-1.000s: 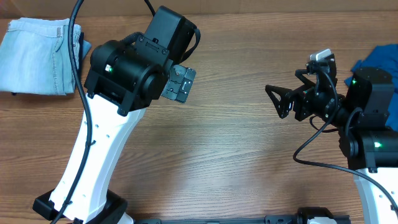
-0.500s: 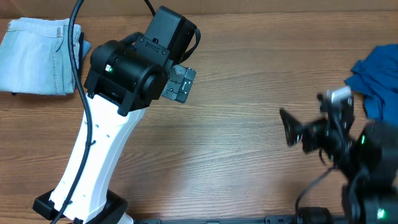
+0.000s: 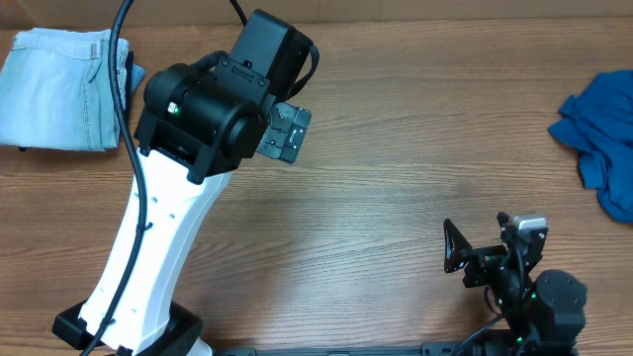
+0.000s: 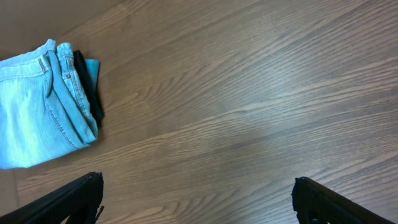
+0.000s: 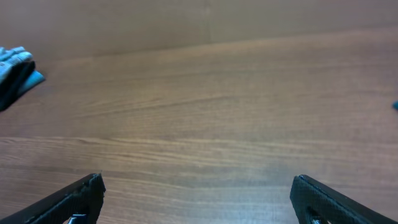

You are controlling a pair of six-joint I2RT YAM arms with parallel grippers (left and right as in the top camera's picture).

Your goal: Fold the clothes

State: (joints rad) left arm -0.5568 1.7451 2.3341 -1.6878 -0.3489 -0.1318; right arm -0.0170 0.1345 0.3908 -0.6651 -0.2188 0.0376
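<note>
Denim of a pale washed blue makes up the shorts (image 3: 54,89), which lie folded into a compact, roughly rectangular pack at the far left corner of the wooden table (image 3: 396,198). The left wrist view shows the shorts (image 4: 37,102) more closely: stitched seams and a waistband run along the upper layers, and the folded edges stack together on the side facing the table's middle. A dark navy garment (image 4: 89,90) sits against that side, touching the denim, with a sliver of teal cloth (image 4: 94,67) just beside it. A royal-blue garment (image 3: 601,129) lies crumpled and unfolded at the opposite, right edge of the table, well apart from the folded pack and partly cut off by the frame. The left gripper (image 4: 199,202) hangs above bare wood near the shorts, its 2 fingers spread wide with nothing between them. The right gripper (image 5: 196,199) is low at the near right of the table, likewise spread wide and empty, facing across the wood; the folded pack appears only as a blurred pale shape at the left margin of its view.
</note>
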